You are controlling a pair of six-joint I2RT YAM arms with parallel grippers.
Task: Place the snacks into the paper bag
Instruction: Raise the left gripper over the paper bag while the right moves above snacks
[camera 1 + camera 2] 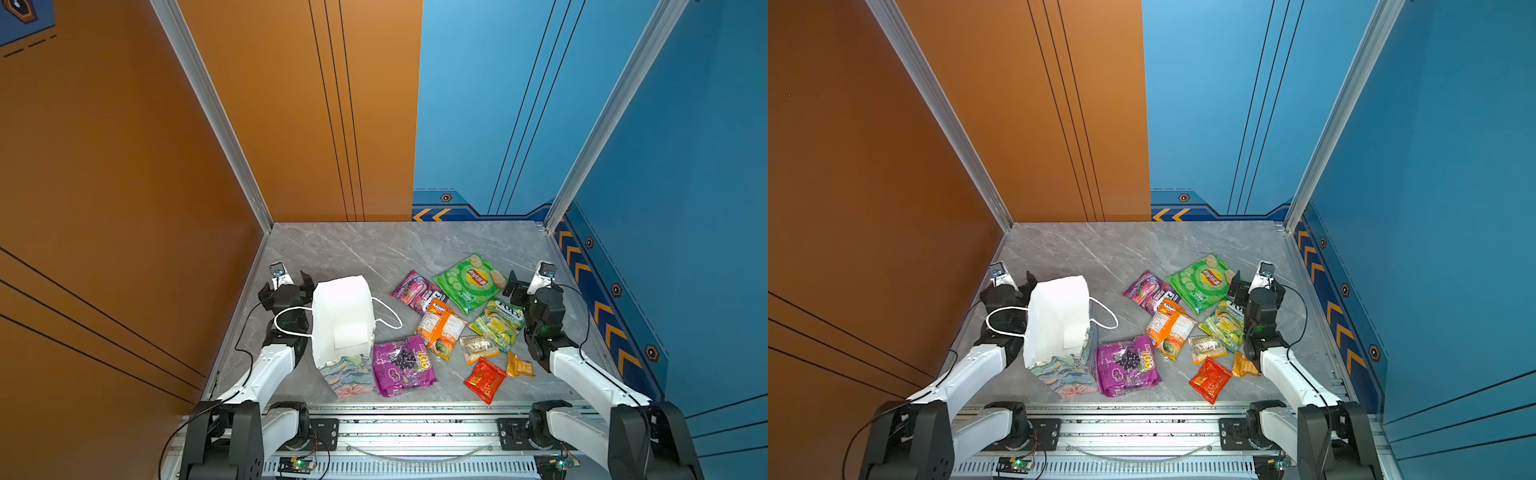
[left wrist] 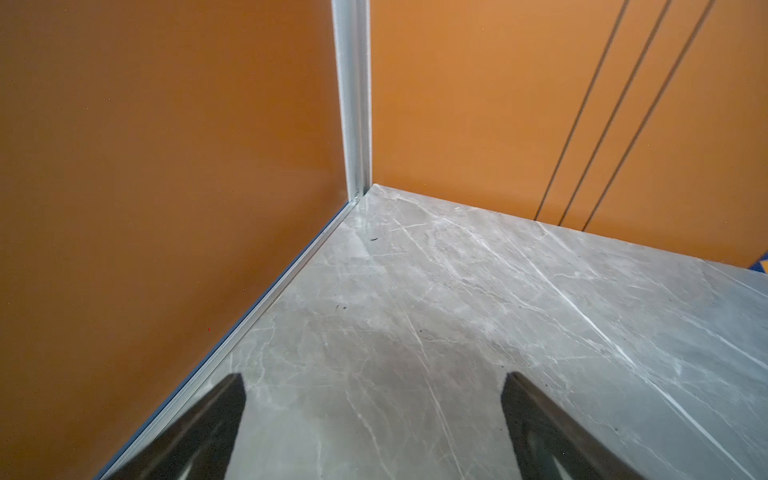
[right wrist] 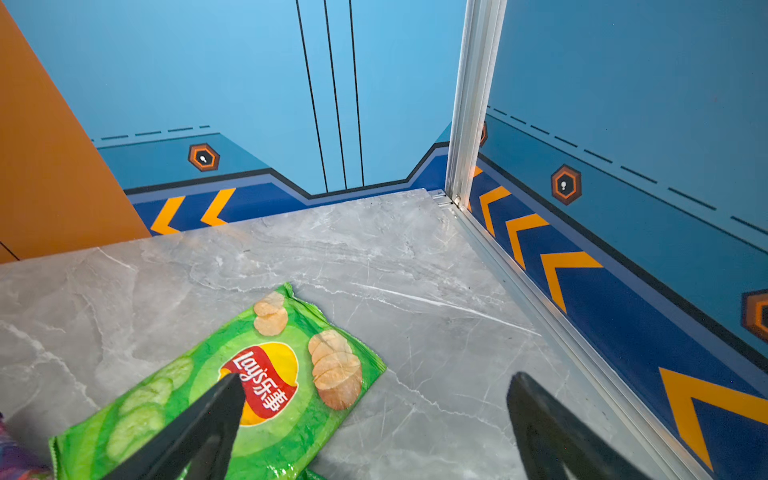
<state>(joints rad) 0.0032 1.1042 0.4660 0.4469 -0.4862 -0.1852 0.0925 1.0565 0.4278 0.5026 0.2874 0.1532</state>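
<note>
1. Closest to the lens, a metal rail (image 1: 415,428) carries both arm bases along the front edge of the grey marbled worktop (image 1: 374,249).
2. Upright on the left part of the worktop stands the paper bag (image 1: 340,316), mouth open, white inside, floral print on its outer wall. One white cord handle (image 1: 286,322) loops over the left arm (image 1: 270,365).
3. Just beside the bag, on its wall side, the left gripper (image 2: 372,376) has its jaws spread wide over bare worktop, with nothing between them.
4. Outside the bag, the snacks lie flat on the worktop:
   - the purple grape packet (image 1: 403,365) touches the bag's base;
   - the red packet (image 1: 484,380), small orange-yellow packet (image 1: 519,365) and tan packet (image 1: 478,347) lie to its right;
   - farther back are the orange packet (image 1: 440,328), yellow-green Fox's packet (image 1: 498,324), purple Fox's packet (image 1: 415,291) and green Lay's packet (image 1: 469,280).
5. By the Lay's packet's right edge, the right gripper (image 3: 376,376) is wide open and empty. In the right wrist view one finger (image 3: 208,419) crosses the packet's logo, but it is well above the packet, not touching it.
</note>
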